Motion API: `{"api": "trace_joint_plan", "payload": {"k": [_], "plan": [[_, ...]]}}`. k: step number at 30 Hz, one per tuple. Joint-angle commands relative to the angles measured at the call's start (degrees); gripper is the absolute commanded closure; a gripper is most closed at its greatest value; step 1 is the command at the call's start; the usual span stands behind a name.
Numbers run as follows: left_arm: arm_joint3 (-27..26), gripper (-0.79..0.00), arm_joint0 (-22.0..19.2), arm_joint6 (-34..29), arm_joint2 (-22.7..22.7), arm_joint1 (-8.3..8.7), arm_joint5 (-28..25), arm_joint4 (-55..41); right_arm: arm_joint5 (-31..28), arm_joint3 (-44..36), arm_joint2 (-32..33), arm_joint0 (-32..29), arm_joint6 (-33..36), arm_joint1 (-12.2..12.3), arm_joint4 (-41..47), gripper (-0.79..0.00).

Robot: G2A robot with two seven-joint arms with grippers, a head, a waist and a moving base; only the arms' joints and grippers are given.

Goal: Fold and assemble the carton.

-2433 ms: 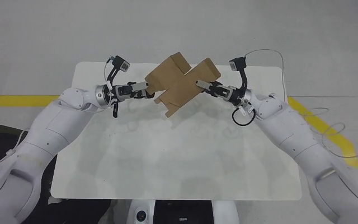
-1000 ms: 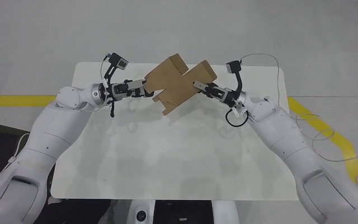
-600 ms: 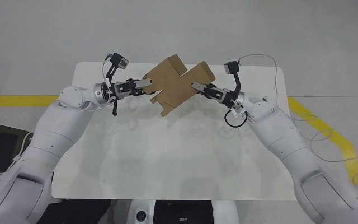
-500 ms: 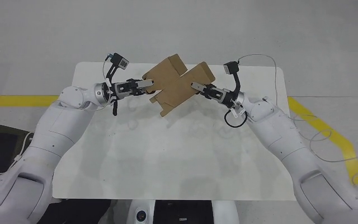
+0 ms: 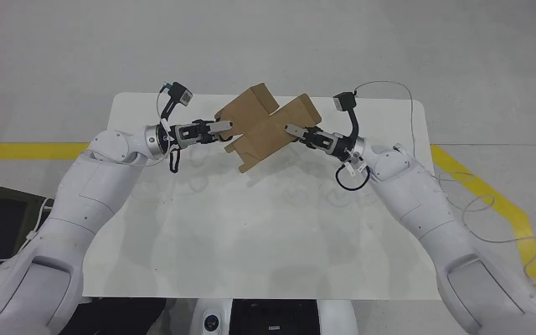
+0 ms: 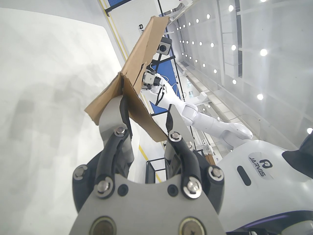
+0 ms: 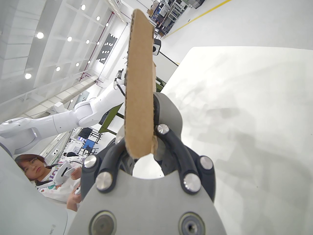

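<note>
One carton (image 5: 270, 124) over one table (image 5: 251, 243): right claw (image 5: 290, 129) clenched on its edge, left claw (image 5: 225, 126) spread loose around a flap.

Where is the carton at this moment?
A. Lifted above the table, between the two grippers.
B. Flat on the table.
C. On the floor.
A: the carton is held up off the table, the right gripper pinching one edge, the left gripper open around a flap.

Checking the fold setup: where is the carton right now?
In the top view the carton sits over the far middle of the table, clamped on one side by the right gripper, with the left gripper open around a flap opposite.
</note>
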Motion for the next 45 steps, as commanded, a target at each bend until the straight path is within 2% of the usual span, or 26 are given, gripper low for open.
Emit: {"api": "trace_joint_plan", "payload": {"k": [1,10,22,23,24,27,35,36,37,38,45], "plan": [[0.2,-0.336,0.1,0.2,-0.4,-0.08,0.3,0.5,-0.1,0.1,0.4,0.0,0.1,0.0,-0.3,0.000],[0.5,-0.345,1.1,0.1,-2.3,-0.34,1.5,0.3,0.0,0.2,1.8,-0.5,-0.1,-0.3,-1.2,0.000],[-0.5,-0.308,1.7,0.0,-4.0,-0.85,1.5,2.9,0.2,0.0,3.2,-1.0,0.7,-0.8,-1.7,0.000],[-0.6,-0.296,1.8,0.3,-4.0,-0.91,1.5,3.4,0.1,0.0,3.3,-1.0,0.8,-0.8,-1.8,0.000],[-0.6,-0.249,1.8,0.4,-4.0,-0.97,1.4,3.8,0.1,0.1,3.5,-1.0,0.9,-0.8,-1.9,0.000],[-0.6,0.000,2.1,0.8,-4.3,-1.12,1.7,4.5,0.1,0.1,3.8,-1.1,1.1,-0.9,-2.1,0.000],[-0.5,0.000,2.4,0.4,-5.1,-1.50,2.7,4.7,0.2,-0.4,4.3,-1.4,1.8,-1.3,-2.2,0.000],[-0.4,0.000,2.4,0.3,-5.3,-1.56,2.8,4.6,0.3,-0.4,4.3,-1.4,2.2,-1.3,-2.0,-0.049],[-0.3,0.000,2.3,0.1,-5.4,-1.61,3.0,4.6,0.4,-0.3,4.3,-1.4,2.5,-1.4,-1.9,-0.379],[-0.2,0.000,2.3,0.0,-5.5,-1.65,3.0,4.6,0.5,-0.1,4.5,-1.3,2.6,-1.4,-2.0,-0.785],[0.4,0.000,1.7,-1.5,-7.0,-1.67,1.6,5.8,-0.2,2.6,6.9,-0.5,3.9,-0.5,-5.3,-0.785]]}}
